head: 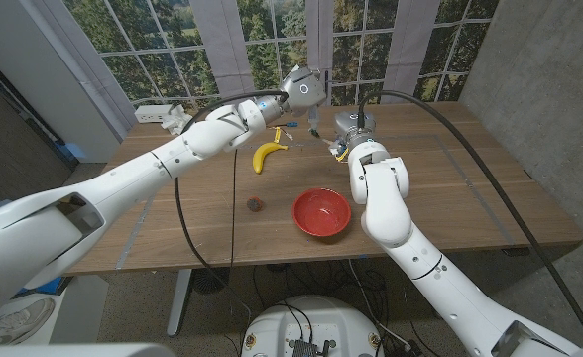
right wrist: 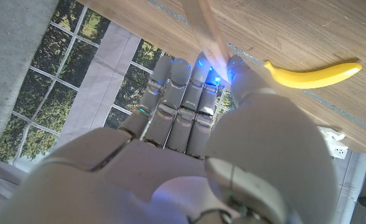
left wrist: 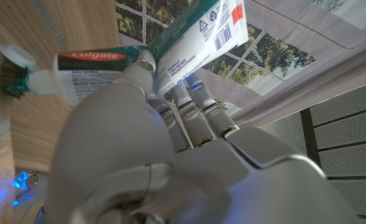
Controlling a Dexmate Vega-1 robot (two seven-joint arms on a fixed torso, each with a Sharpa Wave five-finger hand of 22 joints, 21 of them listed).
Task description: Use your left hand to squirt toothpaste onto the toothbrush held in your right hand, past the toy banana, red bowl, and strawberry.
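Over the far middle of the wooden table, both hands meet. Left hand is raised above the surface, grasping the toothpaste tube; left wrist view shows the fingers wrapped round the tube body, white nozzle end pointing at a bristled head right at the tip. Tube nozzle and bristles look touching or nearly so, can't tell which.

Right hand sits just right of the left hand, lower, near the table's far side. Right wrist view: fingers curled closed around a thin pale handle, the toothbrush, which sticks out past the fingertips over the tabletop. In the head view the brush itself is too small to make out clearly between the two hands.

Toy banana lies on the table just near-left of the hands, apart from both; also visible in the right wrist view, flat on the wood. Red bowl stands upright nearer the front edge, right of centre, beside the right forearm. Small dark strawberry lies left of the bowl, apart from it.

White power strip sits at the far-left table corner. Windows with trees behind the table.
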